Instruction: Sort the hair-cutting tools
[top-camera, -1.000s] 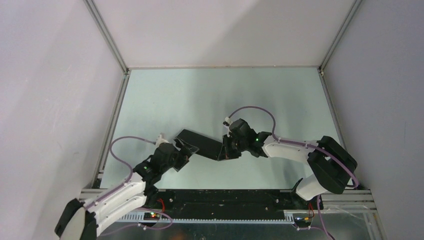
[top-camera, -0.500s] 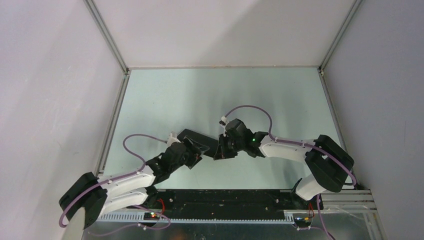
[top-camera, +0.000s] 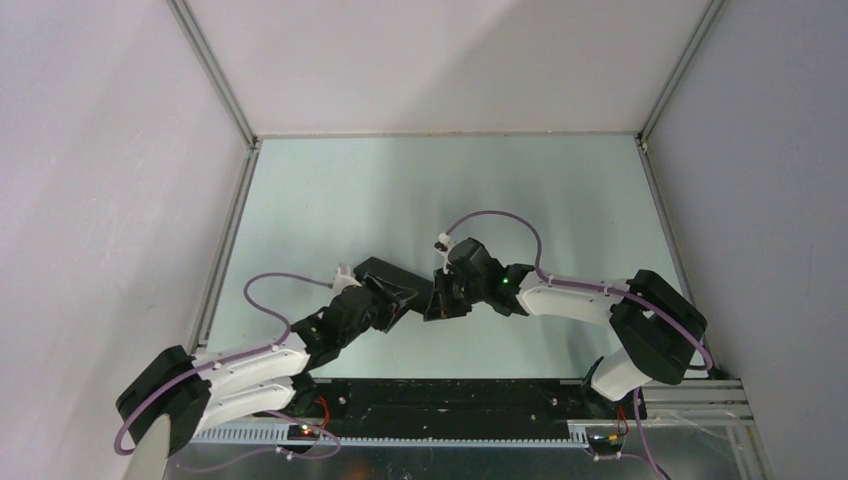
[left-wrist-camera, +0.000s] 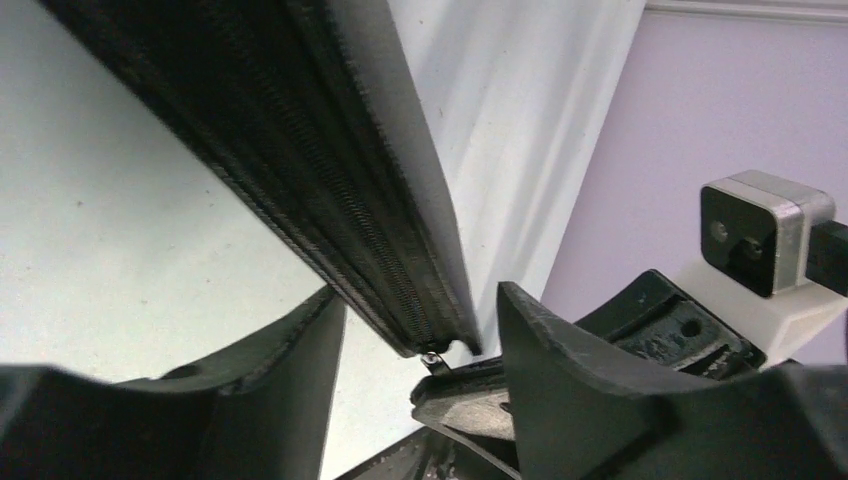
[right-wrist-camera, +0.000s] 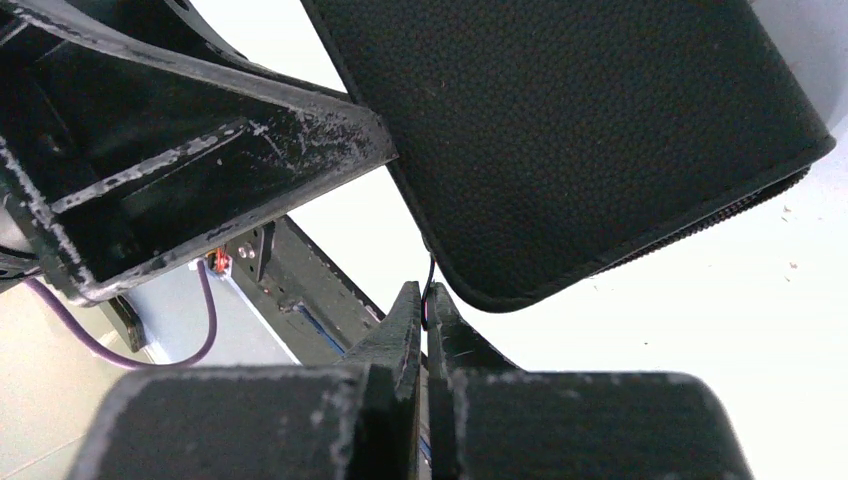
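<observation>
No hair-cutting tools show in any view. A black zip case (top-camera: 400, 283) hangs tilted over the table between both arms, closed, with its zip running along the edge (left-wrist-camera: 330, 170). My left gripper (left-wrist-camera: 420, 300) is open and straddles the case's near corner, with a gap on each side. From the other end my right gripper (right-wrist-camera: 426, 295) is shut on the thin zipper pull (right-wrist-camera: 430, 275) at the corner of the case (right-wrist-camera: 570, 130). In the top view the left gripper (top-camera: 385, 300) and right gripper (top-camera: 437, 300) almost meet.
The pale green table (top-camera: 450, 190) is walled by white panels with metal frame rails (top-camera: 225, 250) on its sides. A black base rail (top-camera: 450, 395) runs along the near edge. The right wrist camera block (left-wrist-camera: 765, 235) sits close beside my left fingers.
My left arm has reached right and forward, so its jaws now span the case's corner, and they have narrowed. The right gripper, still shut, has shifted slightly left.
</observation>
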